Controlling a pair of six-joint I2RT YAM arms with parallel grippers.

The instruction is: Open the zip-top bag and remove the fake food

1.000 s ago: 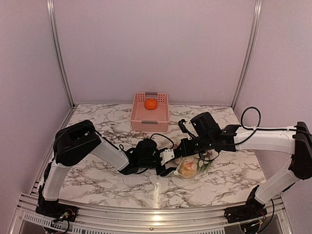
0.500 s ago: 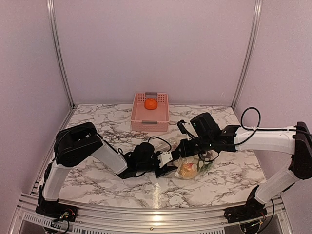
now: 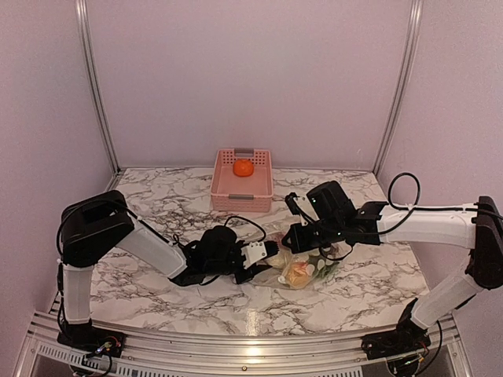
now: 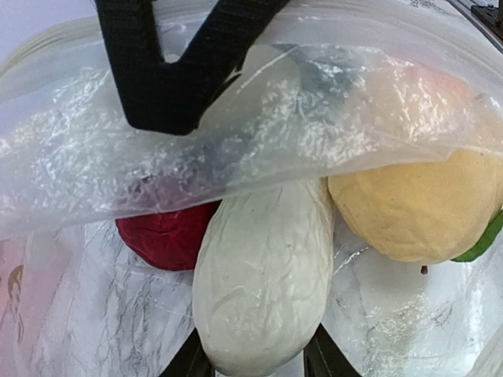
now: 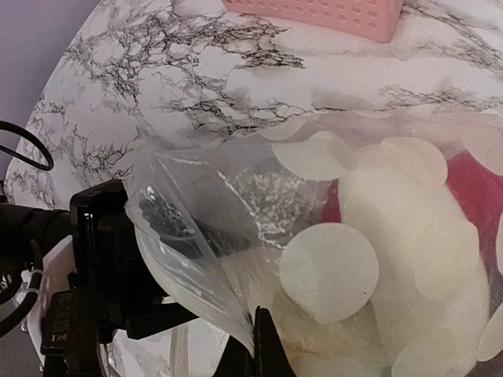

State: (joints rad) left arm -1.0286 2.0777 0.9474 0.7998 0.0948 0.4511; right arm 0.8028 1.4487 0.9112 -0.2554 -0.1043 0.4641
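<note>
The zip-top bag (image 3: 308, 271), clear with white dots, lies at the table's middle right with its mouth facing left. My right gripper (image 3: 302, 239) is shut on the bag's upper lip (image 5: 196, 236) and holds it raised; its fingertips (image 5: 263, 338) meet on the film. My left gripper (image 4: 258, 364) is at the bag's mouth, shut on a long white fake food piece (image 4: 263, 275). A red piece (image 4: 169, 236), a yellow piece (image 4: 416, 208) and a green leaf (image 4: 483, 239) lie inside the bag. In the top view the left gripper (image 3: 266, 253) is just left of the bag.
A pink slotted basket (image 3: 222, 179) stands at the back middle with an orange toy fruit (image 3: 243, 167) in it. The basket's edge shows in the right wrist view (image 5: 314, 12). Purple walls close in the marble table (image 3: 157, 196).
My left arm has drawn back to the left, pulling the white piece toward the bag's mouth. The right gripper has stayed on the bag's lip.
</note>
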